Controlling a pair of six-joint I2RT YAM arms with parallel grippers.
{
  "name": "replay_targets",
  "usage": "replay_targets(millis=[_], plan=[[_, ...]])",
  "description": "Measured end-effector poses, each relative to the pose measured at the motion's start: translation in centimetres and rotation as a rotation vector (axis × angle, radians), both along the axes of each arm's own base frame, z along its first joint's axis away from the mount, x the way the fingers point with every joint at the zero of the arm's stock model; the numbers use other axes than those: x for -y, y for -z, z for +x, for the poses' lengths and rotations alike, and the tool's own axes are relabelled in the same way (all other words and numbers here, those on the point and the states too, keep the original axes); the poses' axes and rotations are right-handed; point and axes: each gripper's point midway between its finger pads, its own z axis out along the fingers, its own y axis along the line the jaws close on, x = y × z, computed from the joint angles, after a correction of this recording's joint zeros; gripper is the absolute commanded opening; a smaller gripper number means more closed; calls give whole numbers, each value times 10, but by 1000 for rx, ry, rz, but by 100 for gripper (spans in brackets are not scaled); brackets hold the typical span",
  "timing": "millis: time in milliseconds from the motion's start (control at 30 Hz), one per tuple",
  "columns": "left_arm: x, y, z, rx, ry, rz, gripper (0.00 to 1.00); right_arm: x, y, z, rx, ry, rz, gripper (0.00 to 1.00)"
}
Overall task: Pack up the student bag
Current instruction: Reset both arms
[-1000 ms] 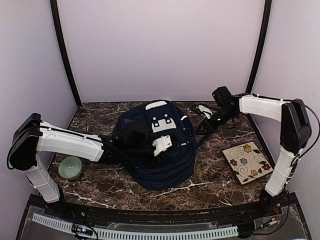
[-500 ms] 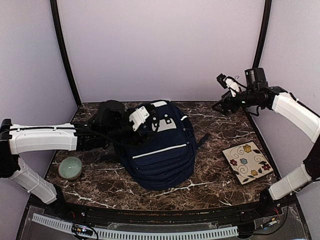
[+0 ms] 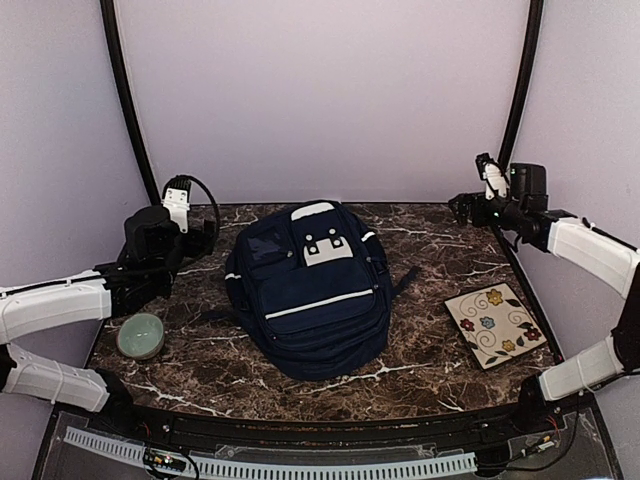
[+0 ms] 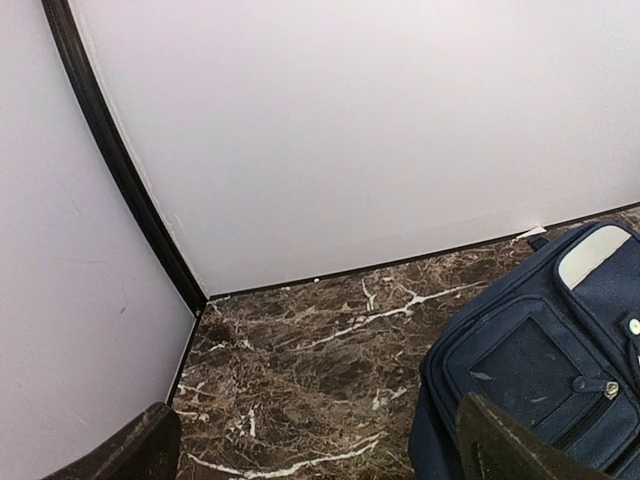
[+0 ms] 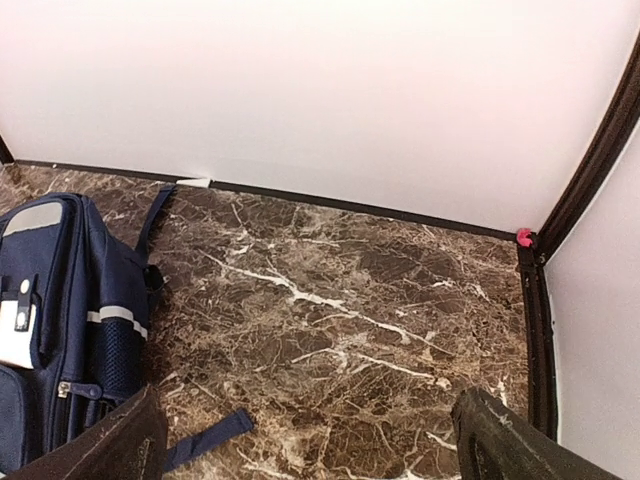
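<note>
**Left wrist view.** Only the tips of the left fingers (image 4: 130, 455) show, one in each bottom corner, and the frame cuts off the rest. They are spread wide, with bare tabletop (image 4: 300, 370) in the gap and nothing pinched. You see just the top end of the student bag (image 4: 520, 370): a zipped pocket and a white patch. Its body runs off the right and bottom edges. The bag sits just behind the right-hand tip. You cannot tell from this view whether the two touch.

**Right wrist view.** The right fingers (image 5: 500, 445) are cropped the same way and are also spread, holding nothing. The bag enters from the left edge, showing a side mesh pocket and a white stripe, and most of it is out of frame. A loose strap (image 5: 205, 433) trails on the tabletop beside the left-hand tip. The bag's side lies just beyond that tip, and the other tip is well apart from it.

**Top view.** The whole bag is visible here, lying flat at mid-tabletop with its front up. Both sets of fingers are dark against the dark marble, so their outlines are hard to make out. The left set is raised near the back left corner and the right set near the back right corner, both clear of the bag. A green bowl (image 3: 140, 335) sits front left and a flowered tile (image 3: 495, 325) front right.
</note>
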Motion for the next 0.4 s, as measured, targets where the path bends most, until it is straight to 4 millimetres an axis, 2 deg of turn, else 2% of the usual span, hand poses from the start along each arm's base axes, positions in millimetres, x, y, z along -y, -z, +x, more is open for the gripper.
replay_targets(millis=[167, 400], plan=[[-10, 14, -5, 12, -35, -9, 99, 11, 29, -6, -40, 54, 20, 100], [-13, 12, -1, 32, -67, -16, 99, 17, 20, -2, -6, 76, 37, 100]])
